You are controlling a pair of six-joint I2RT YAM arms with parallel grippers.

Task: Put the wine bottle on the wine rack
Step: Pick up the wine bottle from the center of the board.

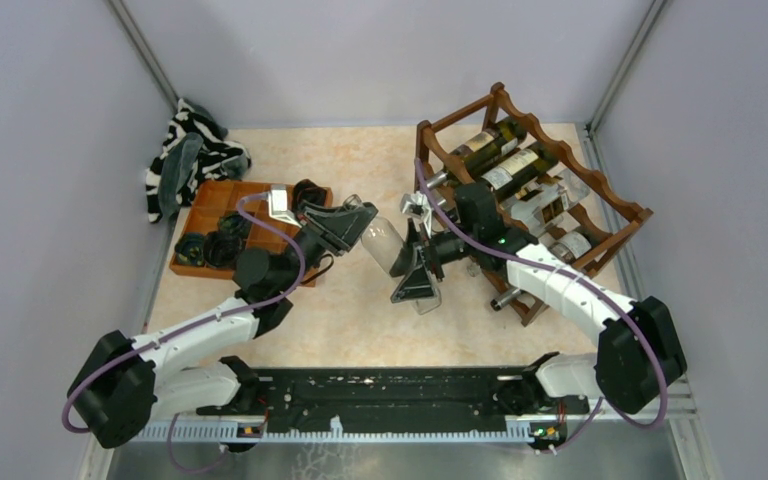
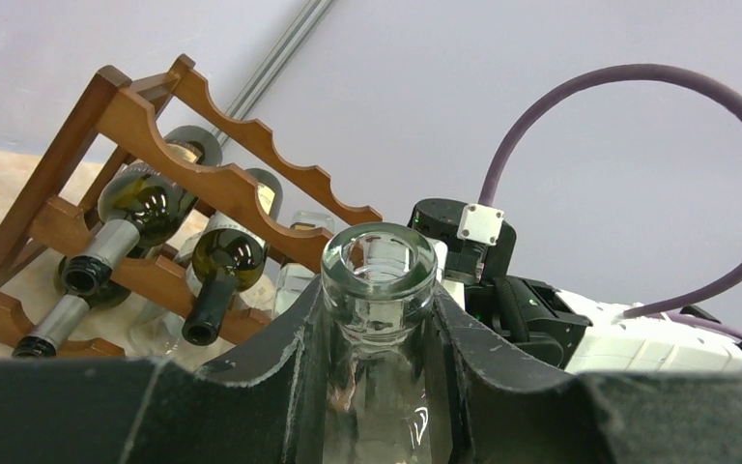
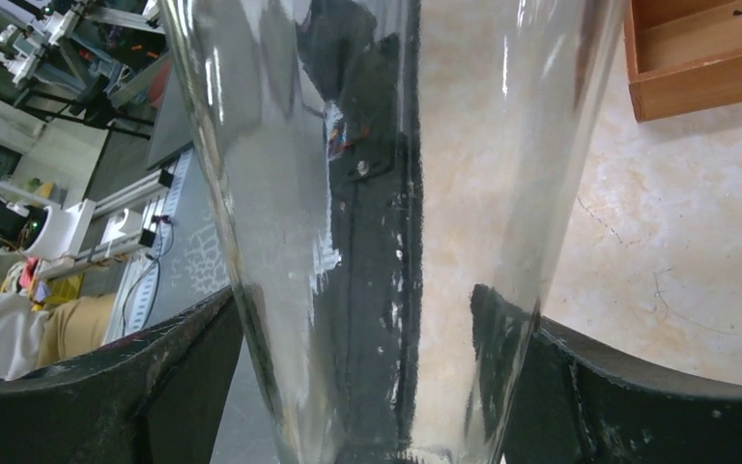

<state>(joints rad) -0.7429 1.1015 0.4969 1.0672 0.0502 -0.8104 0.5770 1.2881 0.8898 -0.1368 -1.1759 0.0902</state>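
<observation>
at left: narrow pinch by the left gripper [image 2: 379,319] on the neck of the clear glass wine bottle [image 1: 385,243], held off the table [image 1: 360,320] between both arms, not in any slot. at centre: wide-spread jaws of the right gripper [image 3: 382,387] flanking the bottle's body, pads at the glass; cannot tell whether clamped. at right: dark reddish-brown wooden wine rack [image 1: 615,205] with scalloped rails, carrying dark bottles [image 1: 505,165]. likely trouble: smooth glass slipping if let go by the left before a firm right grip; knocking the dark bottles on insertion.

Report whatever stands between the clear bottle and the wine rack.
Only the right hand, straddling the clear bottle, and its arm lying in front of the wine rack. Nothing else visible.
</observation>
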